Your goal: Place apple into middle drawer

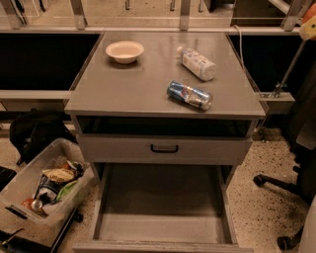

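Note:
The apple [311, 12] shows only as a red-orange patch at the top right edge of the camera view, up in the air and cut off by the frame. My gripper [306, 29] is the pale piece right under it, also mostly out of frame, and it holds the apple. Both are to the right of and beyond the cabinet. The middle drawer [163, 212] is pulled out at the bottom of the view, a wide grey tray with a bare floor and low side walls.
On the grey cabinet top [128, 84] stand a cream bowl [124, 51], a plastic bottle on its side [197, 63] and a crushed blue can [189, 94]. A closed drawer front with a black handle [164, 148] sits above the open tray. A clear bin of trash [44, 185] is on the left and an office chair base [281, 183] on the right.

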Available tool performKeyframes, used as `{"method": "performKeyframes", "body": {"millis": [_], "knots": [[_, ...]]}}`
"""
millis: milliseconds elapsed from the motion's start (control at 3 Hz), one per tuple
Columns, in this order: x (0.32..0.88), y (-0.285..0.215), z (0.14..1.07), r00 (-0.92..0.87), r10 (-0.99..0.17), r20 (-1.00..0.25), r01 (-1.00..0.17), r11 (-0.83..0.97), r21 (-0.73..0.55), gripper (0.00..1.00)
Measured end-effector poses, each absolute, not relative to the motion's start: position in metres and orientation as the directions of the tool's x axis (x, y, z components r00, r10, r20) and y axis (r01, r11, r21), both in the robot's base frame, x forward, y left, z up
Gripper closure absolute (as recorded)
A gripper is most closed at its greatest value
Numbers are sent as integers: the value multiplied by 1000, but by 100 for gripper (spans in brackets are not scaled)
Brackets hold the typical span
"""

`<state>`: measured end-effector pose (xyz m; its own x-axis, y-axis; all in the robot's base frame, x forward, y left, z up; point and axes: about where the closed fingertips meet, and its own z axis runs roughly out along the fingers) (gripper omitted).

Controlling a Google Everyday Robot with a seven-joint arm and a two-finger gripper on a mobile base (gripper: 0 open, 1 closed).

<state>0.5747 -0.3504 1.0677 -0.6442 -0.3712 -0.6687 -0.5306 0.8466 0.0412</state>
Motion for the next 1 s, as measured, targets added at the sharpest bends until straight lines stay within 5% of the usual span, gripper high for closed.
{"method": "performKeyframes", "body": {"millis": [1000], "knots": [[556,-364,1064,-643,-379,-665,-516,857,11,100]]}}
